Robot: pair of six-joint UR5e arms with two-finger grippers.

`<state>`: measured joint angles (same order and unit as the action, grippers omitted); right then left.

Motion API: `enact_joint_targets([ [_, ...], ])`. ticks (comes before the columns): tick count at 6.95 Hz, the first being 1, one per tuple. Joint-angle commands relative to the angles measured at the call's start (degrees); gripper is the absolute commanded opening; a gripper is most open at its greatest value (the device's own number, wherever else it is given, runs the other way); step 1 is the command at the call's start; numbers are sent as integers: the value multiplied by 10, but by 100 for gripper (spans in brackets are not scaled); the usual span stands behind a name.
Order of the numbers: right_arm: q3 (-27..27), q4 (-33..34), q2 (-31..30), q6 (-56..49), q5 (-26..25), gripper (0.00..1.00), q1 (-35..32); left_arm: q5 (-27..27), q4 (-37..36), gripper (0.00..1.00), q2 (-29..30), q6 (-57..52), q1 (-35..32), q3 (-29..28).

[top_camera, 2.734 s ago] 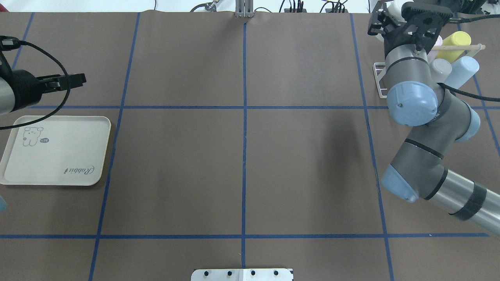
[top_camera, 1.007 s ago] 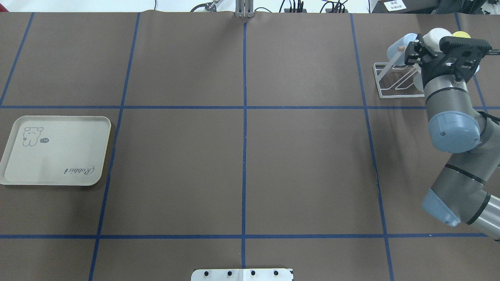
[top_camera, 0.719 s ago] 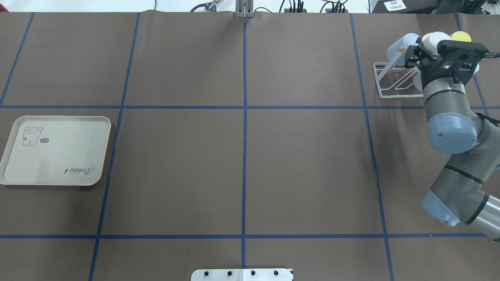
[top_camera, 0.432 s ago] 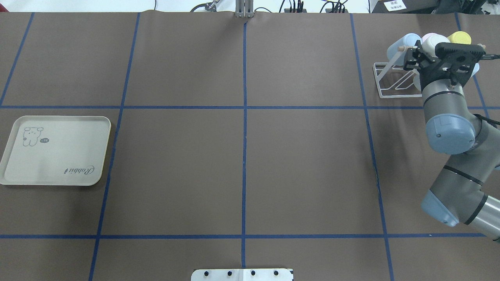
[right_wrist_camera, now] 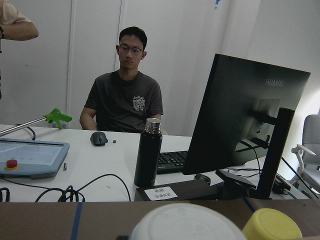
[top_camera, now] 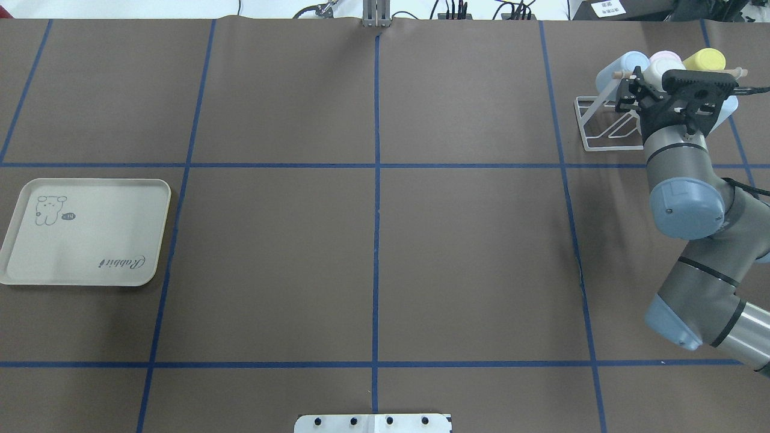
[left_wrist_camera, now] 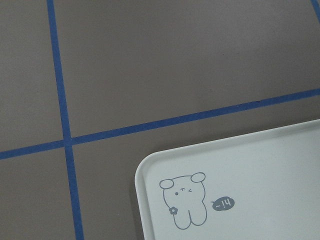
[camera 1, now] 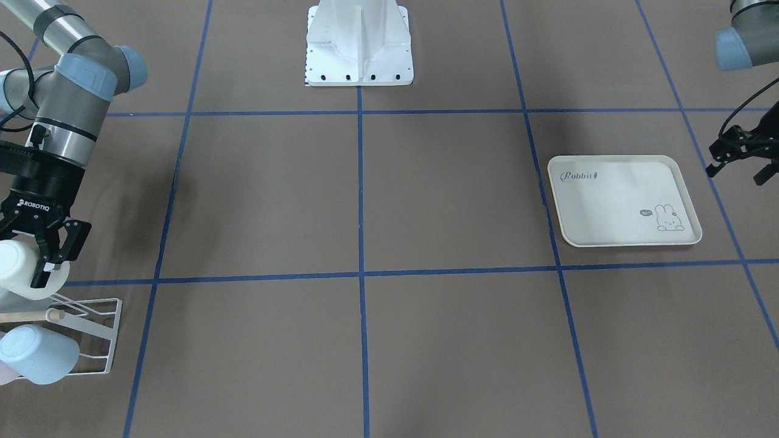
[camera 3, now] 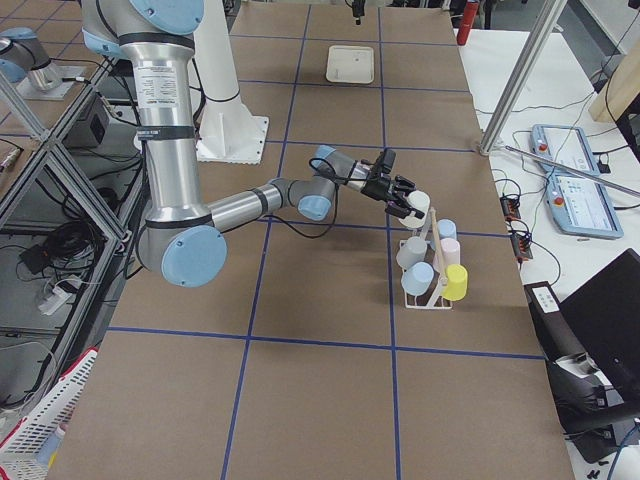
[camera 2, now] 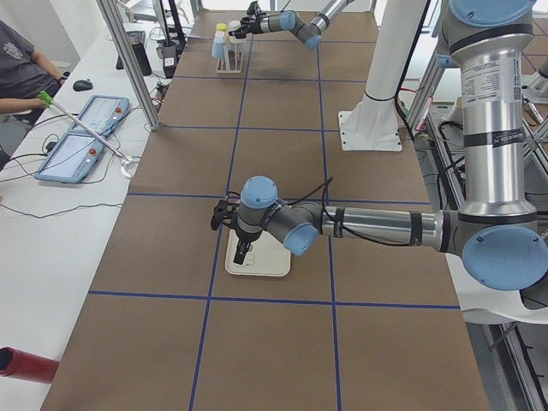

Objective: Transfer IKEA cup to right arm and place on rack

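A white IKEA cup (camera 1: 18,267) sits between the fingers of my right gripper (camera 1: 27,271), which is shut on it. The cup hangs just above the near end of the white wire rack (camera 1: 97,331). In the overhead view the cup (top_camera: 654,71) is over the rack (top_camera: 592,129), beside its wooden dowel. The right wrist view shows only the cup's rim (right_wrist_camera: 187,222) at the bottom. My left gripper (camera 1: 736,175) is open and holds nothing, hovering beside the far end of the tray.
On the rack hang a blue cup (top_camera: 622,63), a pink cup (top_camera: 666,57) and a yellow cup (top_camera: 707,59). The cream rabbit tray (top_camera: 84,231) lies at the table's left. A person sits at a desk beyond the rack end.
My right arm has carried the white cup across the rack and lowered it toward the dowel. The left arm has drawn back out of the overhead view.
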<state>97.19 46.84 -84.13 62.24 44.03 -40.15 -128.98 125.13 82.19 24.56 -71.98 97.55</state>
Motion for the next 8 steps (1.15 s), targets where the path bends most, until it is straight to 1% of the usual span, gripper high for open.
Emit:
enact_joint_targets([
  [1, -9, 0, 2, 0, 0, 0, 2, 0, 1, 100, 1, 0, 0, -3],
  [8, -27, -1, 4, 1, 0, 0, 2, 0, 2, 100, 2, 0, 1, -4],
])
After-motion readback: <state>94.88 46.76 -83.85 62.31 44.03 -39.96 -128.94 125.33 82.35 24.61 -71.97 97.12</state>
